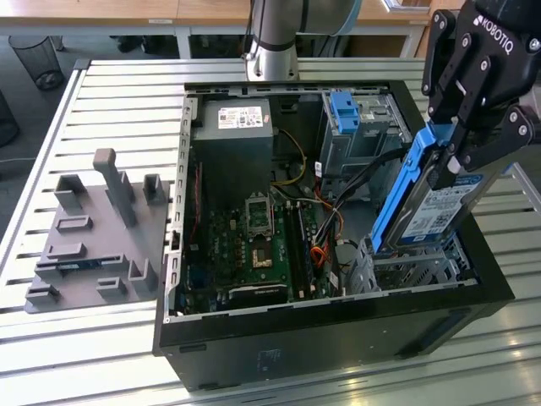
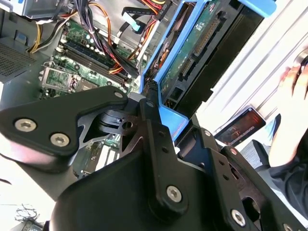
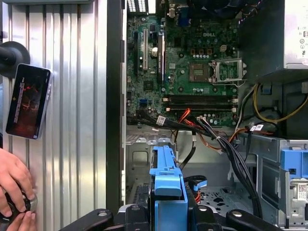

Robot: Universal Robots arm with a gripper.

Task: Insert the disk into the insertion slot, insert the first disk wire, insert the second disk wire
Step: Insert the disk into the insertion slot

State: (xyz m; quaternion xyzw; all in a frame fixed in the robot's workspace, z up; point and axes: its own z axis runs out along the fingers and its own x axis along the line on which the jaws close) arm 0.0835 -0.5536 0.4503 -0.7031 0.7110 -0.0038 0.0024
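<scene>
Gripper (image 1: 452, 165) closed on disk (image 1: 435, 211), clamping its blue frame at the upper end. Disk held upright, lower end at top of slot (image 1: 414, 266), at exterior view's right inside case (image 1: 338, 342); contact cannot be told. Step in hand, by judgement: disk insertion, not seated; wires (image 1: 338, 207) loose, unplugged. Seating calls for disk lowered straight down and squared w/ slot walls. Person's hand (image 3: 14, 185) beside case.
</scene>
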